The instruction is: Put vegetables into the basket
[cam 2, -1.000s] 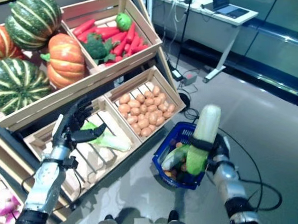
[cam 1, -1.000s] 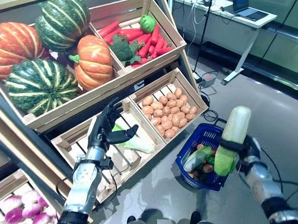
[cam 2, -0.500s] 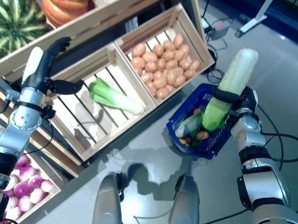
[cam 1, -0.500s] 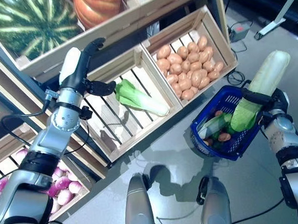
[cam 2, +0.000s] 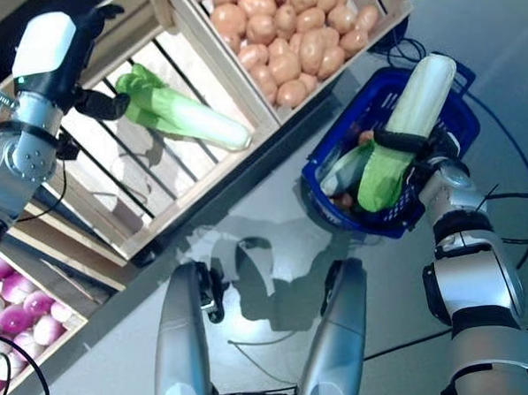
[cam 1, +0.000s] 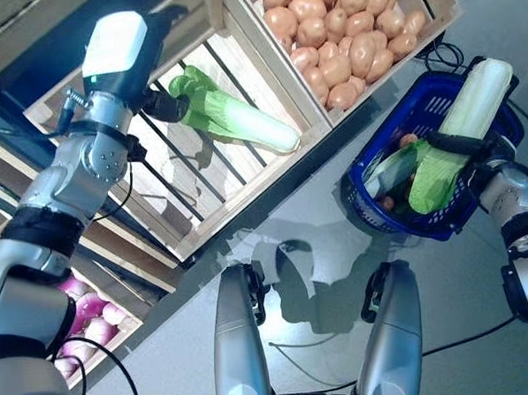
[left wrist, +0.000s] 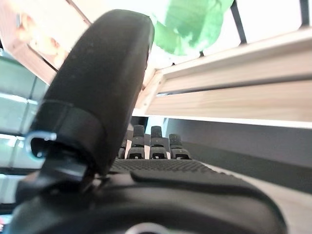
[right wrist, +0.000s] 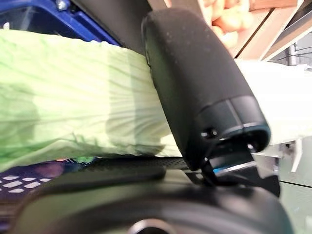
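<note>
- right hand (cam 2: 439, 166) clasps a cabbage (cam 2: 408, 128) over the blue basket (cam 1: 371, 205) on the grey floor (cam 1: 483, 328).
- left hand (cam 1: 119, 59), fingers straight, by the slatted crate (cam 1: 246, 194).
- potatoes (cam 1: 344, 34) fill the neighbouring crate.

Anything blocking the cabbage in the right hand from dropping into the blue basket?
Nothing visible does. The right hand grips the cabbage directly over the blue basket, leafy end pointing down into it. The basket already holds a few vegetables, but its top is open. The left hand is off by the slatted crate.
</note>
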Robot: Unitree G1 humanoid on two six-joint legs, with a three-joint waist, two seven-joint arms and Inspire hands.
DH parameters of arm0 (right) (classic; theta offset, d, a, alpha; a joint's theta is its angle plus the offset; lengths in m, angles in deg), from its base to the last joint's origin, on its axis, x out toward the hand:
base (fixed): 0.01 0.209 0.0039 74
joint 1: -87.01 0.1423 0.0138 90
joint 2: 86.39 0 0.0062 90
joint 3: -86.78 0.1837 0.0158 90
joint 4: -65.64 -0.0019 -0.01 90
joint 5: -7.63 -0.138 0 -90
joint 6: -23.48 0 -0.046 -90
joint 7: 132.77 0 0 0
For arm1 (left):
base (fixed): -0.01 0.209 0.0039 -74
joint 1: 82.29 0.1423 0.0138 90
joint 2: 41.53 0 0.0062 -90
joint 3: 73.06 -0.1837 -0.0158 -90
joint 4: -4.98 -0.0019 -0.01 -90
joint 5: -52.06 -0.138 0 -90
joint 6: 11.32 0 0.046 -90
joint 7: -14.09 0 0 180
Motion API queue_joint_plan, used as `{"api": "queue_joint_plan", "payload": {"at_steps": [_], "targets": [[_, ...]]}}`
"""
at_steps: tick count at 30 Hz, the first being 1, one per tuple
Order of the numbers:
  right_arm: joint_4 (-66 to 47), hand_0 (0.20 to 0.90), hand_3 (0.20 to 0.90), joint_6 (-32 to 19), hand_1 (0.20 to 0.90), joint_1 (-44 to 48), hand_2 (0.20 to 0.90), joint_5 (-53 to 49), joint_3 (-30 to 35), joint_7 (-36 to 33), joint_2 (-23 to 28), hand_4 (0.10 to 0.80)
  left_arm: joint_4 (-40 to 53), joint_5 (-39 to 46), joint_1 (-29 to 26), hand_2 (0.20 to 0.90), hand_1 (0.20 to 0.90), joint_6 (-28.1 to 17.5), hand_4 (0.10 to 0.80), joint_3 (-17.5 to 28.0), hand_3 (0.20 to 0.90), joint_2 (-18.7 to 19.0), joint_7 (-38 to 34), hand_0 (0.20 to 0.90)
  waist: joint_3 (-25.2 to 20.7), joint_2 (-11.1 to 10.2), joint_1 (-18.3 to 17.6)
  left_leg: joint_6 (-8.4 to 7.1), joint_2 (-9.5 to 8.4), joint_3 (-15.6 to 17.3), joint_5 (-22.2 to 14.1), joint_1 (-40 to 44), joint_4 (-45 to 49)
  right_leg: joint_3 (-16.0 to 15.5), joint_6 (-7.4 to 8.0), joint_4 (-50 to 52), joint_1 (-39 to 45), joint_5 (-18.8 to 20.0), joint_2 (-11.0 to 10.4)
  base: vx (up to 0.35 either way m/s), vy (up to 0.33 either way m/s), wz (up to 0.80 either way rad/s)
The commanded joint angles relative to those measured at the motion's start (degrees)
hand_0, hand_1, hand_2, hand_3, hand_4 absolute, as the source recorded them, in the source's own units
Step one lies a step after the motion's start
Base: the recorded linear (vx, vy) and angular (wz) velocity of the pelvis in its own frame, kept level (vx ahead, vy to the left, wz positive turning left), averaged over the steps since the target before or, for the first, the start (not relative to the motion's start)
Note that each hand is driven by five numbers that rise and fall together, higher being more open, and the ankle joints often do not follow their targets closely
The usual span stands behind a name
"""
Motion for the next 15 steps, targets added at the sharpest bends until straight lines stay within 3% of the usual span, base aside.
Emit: {"api": "queue_joint_plan", "payload": {"at_steps": [1, 9, 15], "targets": [[1.21, 0.9, 0.9, -3.47, 0.9, 5.82, 0.9, -5.05, -0.37, 1.33, 4.48, 0.8, -0.06, -2.5, -8.05, 0.9, 0.9, -2.85, 0.8, 1.86, 0.9, 3.17, -6.37, 0.9, -5.53, 1.69, 0.15, -8.64, 4.45, -8.22, 1.08, -1.43, -5.97, 2.22, 1.06, -3.04, 1.1, 0.61, -4.38, -0.019, 0.049, -0.01], [2.59, 0.9, 0.9, -2.36, 0.9, 7.31, 0.9, -17.87, 0.08, 4.75, 2.16, 0.8, -6.77, -10.27, -14.1, 0.9, 0.9, -1.76, 0.8, -9.04, 0.9, 2.71, -8.12, 0.9, -7.59, 1.54, -0.69, -8.0, 5.21, -9.17, 0.12, -6.77, -1.9, 3.98, 0.9, 1.08, -4.43, -0.14, -3.64, 0.0, 0.042, 0.0], [1.57, 0.9, 0.9, -3.6, 0.9, 7.56, 0.9, -14.04, -0.93, 6.78, 1.11, 0.8, -8.43, -10.19, -15.94, 0.9, 0.9, -0.34, 0.8, -13.2, 0.9, 2.0, -3.02, 0.9, -8.53, 1.48, -1.3, -7.68, 5.43, -8.48, 0.32, -6.65, -2.63, 3.99, 1.02, 0.25, -4.6, 0.58, -3.17, 0.023, 0.023, -0.02]]}}
